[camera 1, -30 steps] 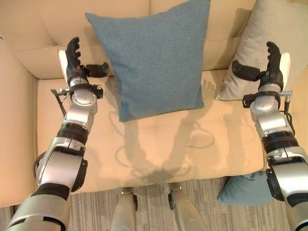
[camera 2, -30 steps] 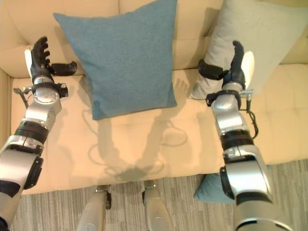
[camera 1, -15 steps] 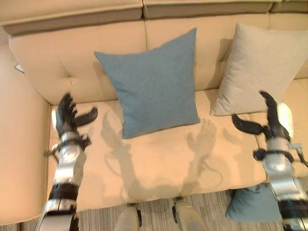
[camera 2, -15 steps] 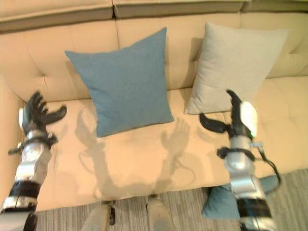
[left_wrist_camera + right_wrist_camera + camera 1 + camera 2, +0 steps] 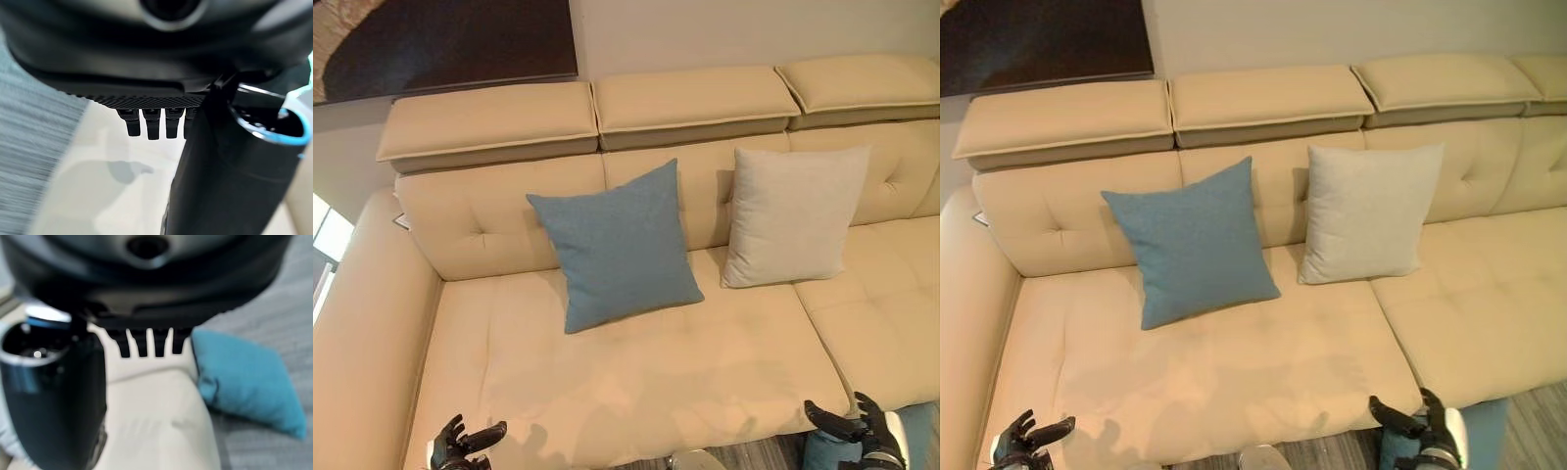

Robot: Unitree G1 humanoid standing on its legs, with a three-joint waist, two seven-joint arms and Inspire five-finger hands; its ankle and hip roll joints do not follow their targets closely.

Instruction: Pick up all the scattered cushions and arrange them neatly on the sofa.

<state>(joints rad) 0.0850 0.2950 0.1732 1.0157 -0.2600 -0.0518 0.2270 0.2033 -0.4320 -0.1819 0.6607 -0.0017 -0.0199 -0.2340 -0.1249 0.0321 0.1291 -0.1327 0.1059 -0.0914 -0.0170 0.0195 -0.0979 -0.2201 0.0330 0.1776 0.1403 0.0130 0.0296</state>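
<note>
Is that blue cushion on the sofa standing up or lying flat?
Standing up. The blue cushion rests on its bottom edge on the seat and leans against the sofa backrest, beside the beige cushion.

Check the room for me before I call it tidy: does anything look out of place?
Yes. A blue fabric cushion lies on the grey floor against the cream sofa's front edge, beside the right hand. It belongs up on the seat.

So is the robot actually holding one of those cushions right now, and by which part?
No, nothing is held. The left hand and right hand are both open and empty in front of the sofa. A blue cushion lies on the floor beside the right hand.
</note>
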